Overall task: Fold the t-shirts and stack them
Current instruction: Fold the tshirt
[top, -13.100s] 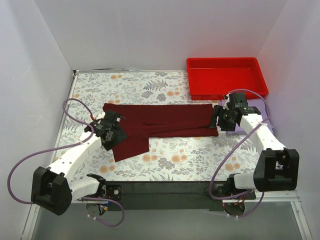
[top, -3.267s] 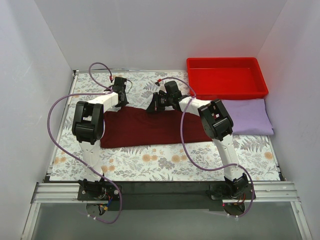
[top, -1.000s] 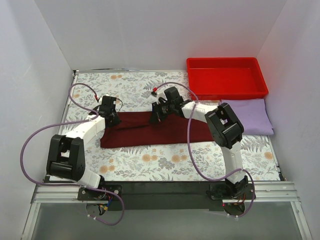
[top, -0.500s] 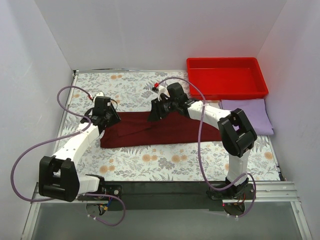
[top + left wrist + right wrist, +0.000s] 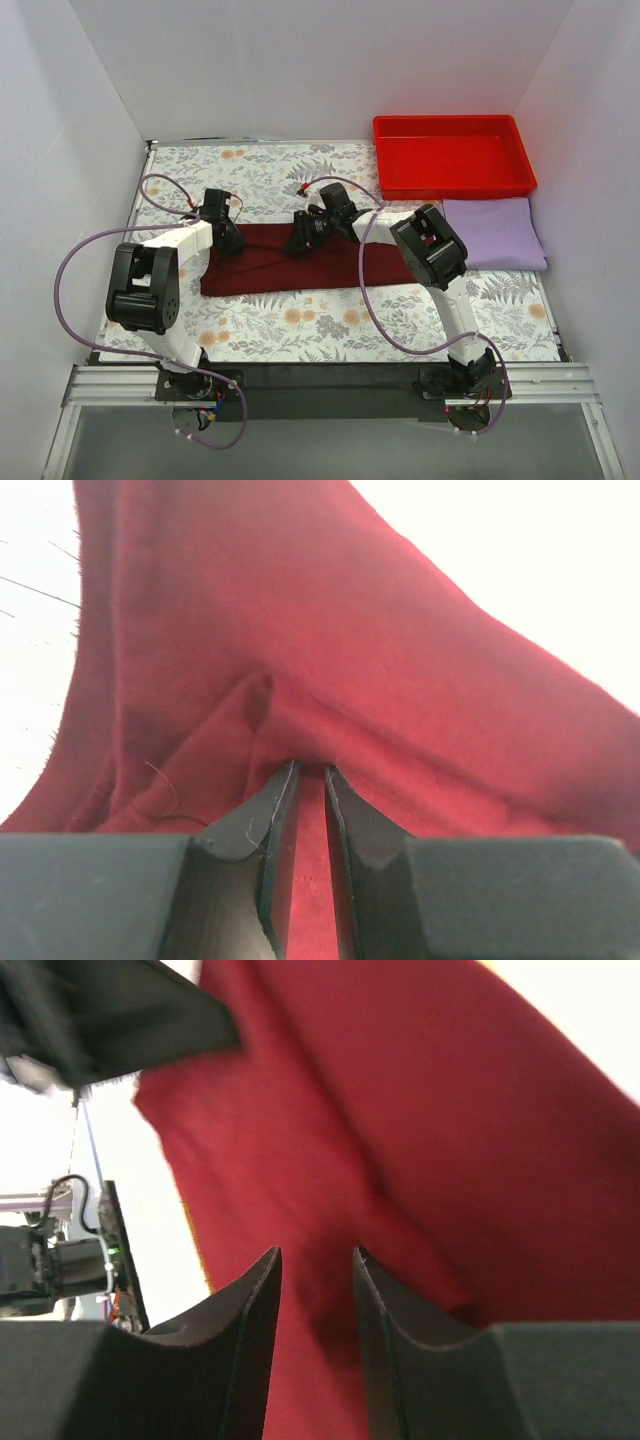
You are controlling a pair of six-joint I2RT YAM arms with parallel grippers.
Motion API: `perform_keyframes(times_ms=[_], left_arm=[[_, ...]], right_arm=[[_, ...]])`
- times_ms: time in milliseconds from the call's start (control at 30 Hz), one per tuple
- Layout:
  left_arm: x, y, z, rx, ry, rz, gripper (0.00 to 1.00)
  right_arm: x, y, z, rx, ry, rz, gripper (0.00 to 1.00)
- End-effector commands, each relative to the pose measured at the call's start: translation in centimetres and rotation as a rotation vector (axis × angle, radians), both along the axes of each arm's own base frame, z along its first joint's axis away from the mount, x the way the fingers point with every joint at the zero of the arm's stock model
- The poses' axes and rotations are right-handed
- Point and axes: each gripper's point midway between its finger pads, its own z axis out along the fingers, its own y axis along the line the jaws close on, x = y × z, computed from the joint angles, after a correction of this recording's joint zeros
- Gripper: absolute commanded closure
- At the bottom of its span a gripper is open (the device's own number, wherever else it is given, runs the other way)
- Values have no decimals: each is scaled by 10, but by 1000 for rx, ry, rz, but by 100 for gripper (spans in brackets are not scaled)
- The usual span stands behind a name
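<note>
The dark maroon t-shirt (image 5: pixel 330 268) lies as a long folded band across the middle of the floral mat. My left gripper (image 5: pixel 228 240) is at its far left edge. In the left wrist view the jaws (image 5: pixel 310 768) are pinched on a raised fold of the maroon cloth (image 5: pixel 400 660). My right gripper (image 5: pixel 298 243) is at the far edge near the middle. Its jaws (image 5: pixel 315 1252) stand apart over the maroon cloth (image 5: pixel 400 1110), with a crease running between them. The pale lavender t-shirt (image 5: pixel 495 235) lies folded at the right.
A bright red plastic tray (image 5: pixel 455 158) stands at the back right, just beyond the lavender shirt. White walls close in the floral mat (image 5: pixel 300 325) on three sides. Purple cables loop off both arms. The two grippers are close together.
Both grippers have come closer together along the shirt's far edge. The maroon band looks narrower than 3.3 s ago. The lavender shirt has not moved.
</note>
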Motion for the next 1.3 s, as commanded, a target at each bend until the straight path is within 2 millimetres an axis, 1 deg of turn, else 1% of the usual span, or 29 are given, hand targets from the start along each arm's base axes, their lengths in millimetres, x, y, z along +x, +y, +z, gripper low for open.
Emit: perform_keyframes(times_ms=[0, 33, 100, 133, 200, 233, 300, 333, 367, 400, 433, 467, 500, 533, 567, 600, 633, 667, 733, 767, 800, 833, 933, 1033, 1067, 1167, 1200, 1233, 1267], left_arm=[[-2, 14, -11, 13, 50, 65, 85], [-4, 15, -17, 19, 71, 65, 85], [-2, 16, -19, 23, 86, 61, 84], [0, 16, -16, 28, 78, 38, 84], [7, 11, -6, 13, 52, 7, 82], [12, 10, 4, 11, 24, -6, 77], [18, 9, 29, 12, -33, -14, 72], [19, 9, 39, 16, -56, -17, 63], [19, 9, 47, 20, -74, -18, 58], [16, 10, 64, 26, -110, -14, 54], [10, 11, 68, 28, -114, -10, 50], [6, 12, 75, 29, -127, -4, 49], [-1, 14, 86, 27, -148, 15, 48], [-8, 16, 88, 27, -150, 27, 48], [-19, 18, 81, 28, -128, 41, 48], [-28, 19, 85, 21, -138, 54, 48], [-34, 17, 84, 8, -132, 49, 48], [-48, 18, 71, 8, -99, 51, 49], [-58, 19, 70, 3, -113, 66, 50], [-67, 21, 60, 11, -91, 71, 50], [-69, 22, 58, 10, -92, 80, 51], [-71, 23, 55, 9, -89, 95, 51], [-69, 25, 45, 10, -80, 120, 51], [-68, 29, 23, 12, -35, 143, 52], [-69, 30, 10, 20, 6, 151, 53], [-61, 38, -4, 29, 59, 176, 54], [-60, 42, -16, 40, 104, 182, 54], [-47, 43, -15, 42, 100, 182, 54], [-40, 44, -16, 46, 104, 173, 54]], right_arm=[[17, -5, -7, 20, 0, -44, 60], [23, -12, -12, 14, 7, -60, 60], [23, -20, -12, 12, -3, -58, 60], [27, -25, 2, 28, -34, -60, 61], [25, -31, 16, 27, -76, -57, 60], [24, -39, 32, 28, -125, -56, 59], [17, -51, 41, -5, -148, -52, 58], [14, -60, 52, -28, -216, -57, 56], [11, -67, 54, -52, -238, -63, 56], [7, -74, 54, -82, -252, -71, 55], [7, -87, 62, -134, -288, -111, 54], [0, -102, 49, -197, -296, -116, 54], [-2, -113, 45, -244, -302, -133, 54], [2, -129, 46, -306, -334, -182, 53], [-11, -147, 29, -387, -304, -180, 53], [-14, -159, 23, -432, -303, -197, 53], [-12, -175, 23, -490, -323, -241, 53], [-25, -193, 6, -565, -303, -234, 53], [-25, -219, 3, -668, -337, -296, 53], [-30, -229, -3, -706, -329, -304, 52], [-33, -240, -8, -742, -326, -319, 52], [-32, -248, -7, -761, -333, -344, 52], [-33, -263, -13, -812, -328, -373, 51], [-39, -270, -24, -856, -292, -372, 50], [-42, -271, -28, -863, -276, -366, 50], [-64, -268, -44, -845, -191, -303, 50], [-71, -266, -47, -835, -166, -288, 51], [-86, -259, -49, -801, -128, -239, 51], [-99, -258, -54, -800, -96, -214, 51]])
